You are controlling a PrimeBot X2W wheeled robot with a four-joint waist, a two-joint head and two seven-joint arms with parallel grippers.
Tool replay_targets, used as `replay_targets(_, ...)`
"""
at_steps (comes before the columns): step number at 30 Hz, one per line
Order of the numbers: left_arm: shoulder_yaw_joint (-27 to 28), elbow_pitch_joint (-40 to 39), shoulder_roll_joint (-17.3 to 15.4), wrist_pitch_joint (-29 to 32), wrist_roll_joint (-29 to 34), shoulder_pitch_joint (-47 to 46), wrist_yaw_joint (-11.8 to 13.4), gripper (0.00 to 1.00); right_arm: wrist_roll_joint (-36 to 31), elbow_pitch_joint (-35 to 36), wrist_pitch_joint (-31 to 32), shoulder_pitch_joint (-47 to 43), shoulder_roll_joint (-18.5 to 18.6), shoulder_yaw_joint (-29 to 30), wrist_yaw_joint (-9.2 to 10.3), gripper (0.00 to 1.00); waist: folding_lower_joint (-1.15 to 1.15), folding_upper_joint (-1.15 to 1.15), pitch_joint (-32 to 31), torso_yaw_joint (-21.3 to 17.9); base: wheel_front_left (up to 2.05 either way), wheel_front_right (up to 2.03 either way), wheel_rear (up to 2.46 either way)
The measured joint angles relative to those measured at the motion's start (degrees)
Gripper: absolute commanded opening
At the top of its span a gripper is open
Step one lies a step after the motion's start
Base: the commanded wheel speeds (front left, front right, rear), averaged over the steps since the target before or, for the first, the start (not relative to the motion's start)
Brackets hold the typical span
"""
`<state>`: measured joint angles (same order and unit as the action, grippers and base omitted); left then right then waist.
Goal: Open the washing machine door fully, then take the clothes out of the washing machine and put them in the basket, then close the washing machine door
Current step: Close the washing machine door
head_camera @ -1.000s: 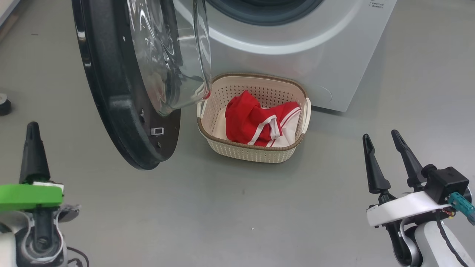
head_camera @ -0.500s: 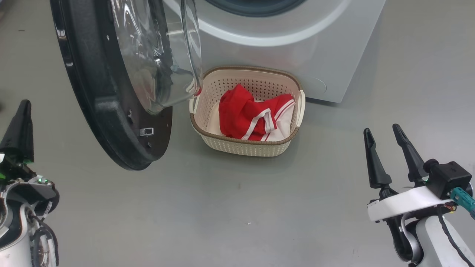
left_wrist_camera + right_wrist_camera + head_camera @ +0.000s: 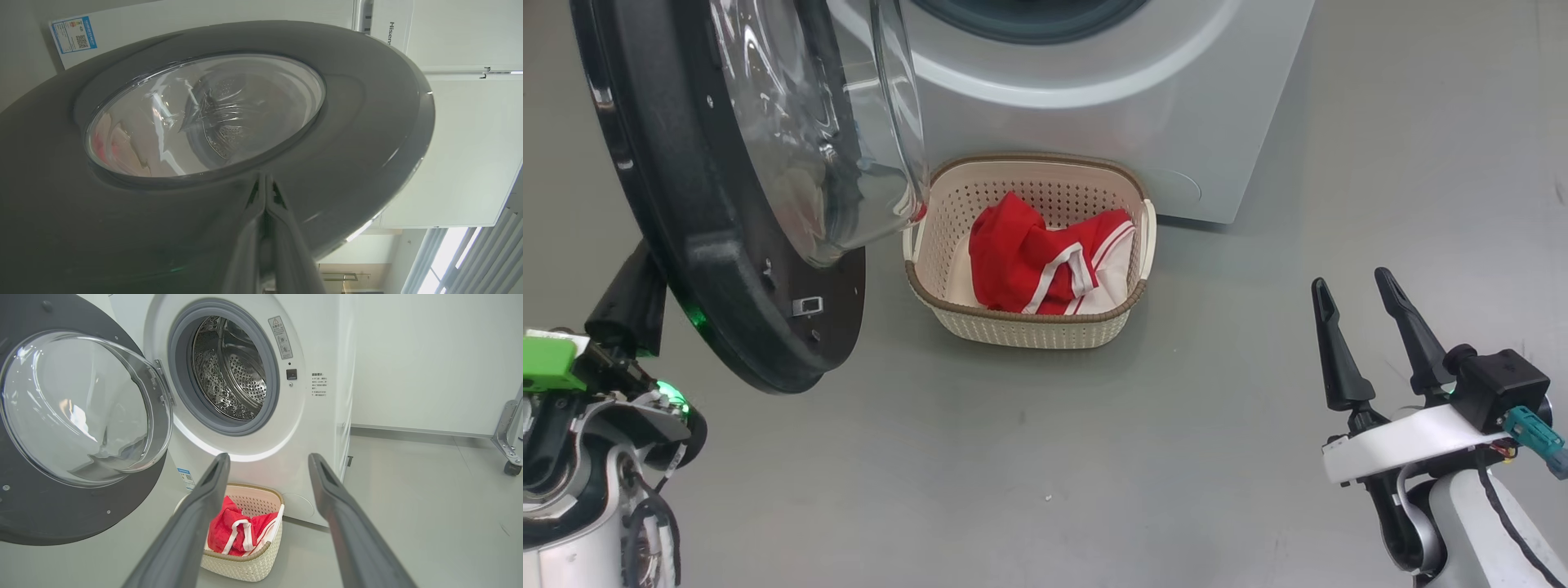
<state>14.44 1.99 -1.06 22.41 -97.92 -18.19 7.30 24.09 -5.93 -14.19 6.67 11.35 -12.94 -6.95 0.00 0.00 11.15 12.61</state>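
Note:
The washing machine point(image 3: 1094, 122) stands at the top, its steel drum point(image 3: 233, 367) bare inside. Its door point(image 3: 686, 245) hangs open to the left, the glass bowl point(image 3: 81, 404) facing the basket. In the cream basket point(image 3: 1029, 331), on the floor just before the washer, lie the red and white clothes point(image 3: 1021, 261). My left gripper point(image 3: 264, 177) is shut with nothing in it, its tips at the door's glossy outer rim point(image 3: 347, 155); in the head view its fingers point(image 3: 633, 298) run behind the rim's lower left edge. My right gripper point(image 3: 1352, 286) is open and holds nothing, well right of the basket.
Bare grey floor point(image 3: 1094, 457) spreads between me and the basket. A wheeled metal frame point(image 3: 508, 457) stands by the wall far to the right. A blue label point(image 3: 73, 34) sits on the washer's front beyond the door.
The head camera has shifted, sliding the scene left. My left gripper has swung in from the lower left to the back of the door's rim. The right gripper has hardly moved.

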Motion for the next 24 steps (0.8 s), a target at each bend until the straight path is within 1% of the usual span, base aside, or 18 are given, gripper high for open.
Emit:
replay_targets(16,-5.87,1.53,-0.30,0.71,-2.65,0.79,0.00,0.00,0.00,-0.30,0.00,0.13,-0.37,-0.30,-0.02,1.00,0.00,0.00,-0.34,-4.82,0.00,0.00,0.00)
replay_targets(18,-6.50,1.51,-0.30,0.62,-3.85,0.79,0.00,0.00,0.00,-0.30,0.00,0.21,-0.41,-0.36,-0.02,1.00,0.00,0.00,-0.21,-5.40,0.00,0.00,0.00)
replay_targets(24,-8.50,1.21,-0.33,-0.20,-4.53,0.79,0.00,0.00,0.08,-0.21,0.00,0.99,-0.53,-0.24,-0.02,1.00,0.00,0.00,0.60,-7.29,0.00,0.00,0.00)
